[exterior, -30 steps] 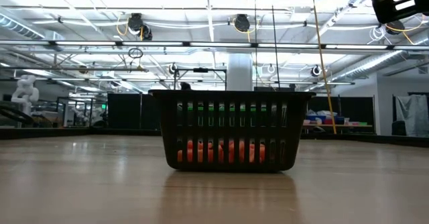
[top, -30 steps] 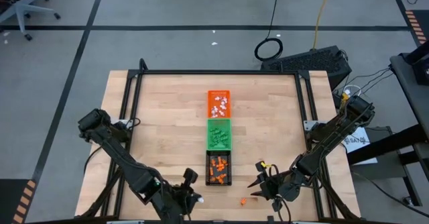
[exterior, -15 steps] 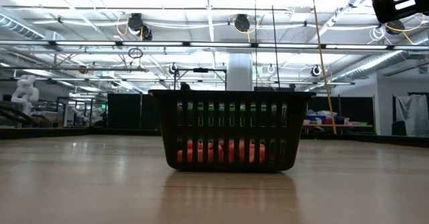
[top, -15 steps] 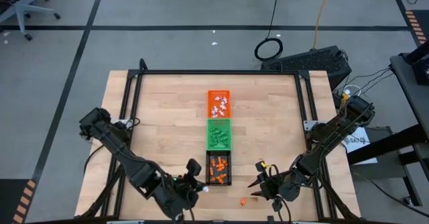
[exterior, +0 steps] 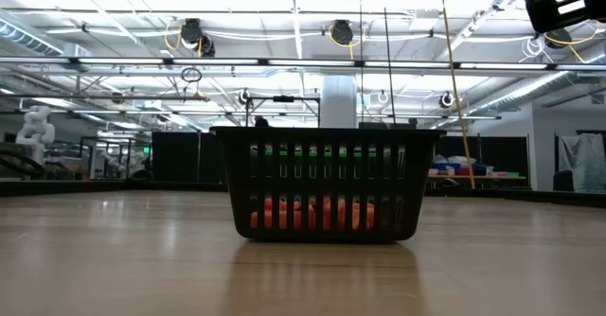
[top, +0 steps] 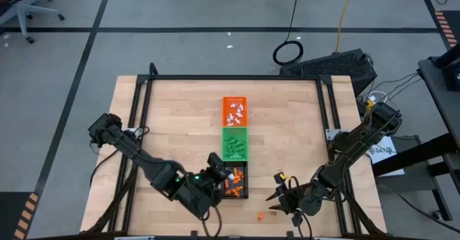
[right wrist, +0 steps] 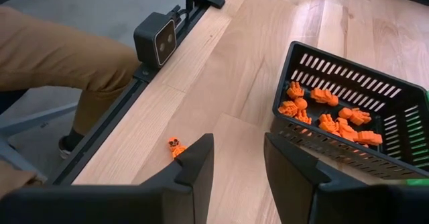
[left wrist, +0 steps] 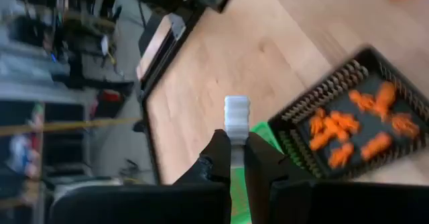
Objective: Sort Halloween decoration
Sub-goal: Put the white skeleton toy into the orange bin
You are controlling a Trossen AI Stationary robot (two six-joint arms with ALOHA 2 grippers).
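Observation:
Three small trays stand in a column at the table's middle: orange [top: 234, 111] with white trinkets, green [top: 234, 144] with green ones, black [top: 235, 180] with orange ones. My left gripper [top: 215, 171] hovers at the black tray's left side, shut on a tiny white trinket [left wrist: 236, 115]. My right gripper [top: 277, 195] stands open to the right of the black tray, near the front edge. One orange trinket [right wrist: 176, 145] lies on the wood just ahead of my right gripper's fingers. My left gripper pinches the white trinket's lower end [left wrist: 236, 138] between its two fingertips. The trinket sticks out past the fingertips, lifted clear of the table and the trays. The fingers slant downward, coming from the table's near left.
The low view shows the black tray [exterior: 322, 185] end on, orange pieces behind its slots. A person's leg in tan trousers [right wrist: 60, 56] stands beside the table's near edge. A black rail frame [top: 144, 89] borders the wooden top.
My left gripper has risen from the near edge and gone toward the far right, up to the black tray's left side, rolling its wrist as it went. It has stayed shut on the white trinket, which travelled with it.

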